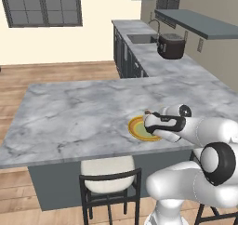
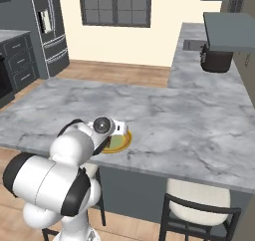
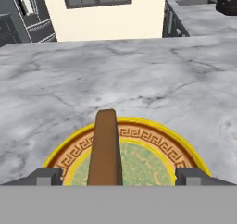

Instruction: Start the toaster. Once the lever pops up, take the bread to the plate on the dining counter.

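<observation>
While the fingers (image 3: pixel 46 176) stand spread, the bread (image 3: pixel 105 149) lies between them over the plate (image 3: pixel 152 142).

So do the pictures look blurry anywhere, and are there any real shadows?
Hand view: the bread and the plate look soft and a bit fuzzy up close; no clear shadow under the bread. Left base view: flat, even light on the dining counter, hardly any shadow beside the gripper. Right base view: the toaster sits dark under a shelf, with little detail.
</observation>
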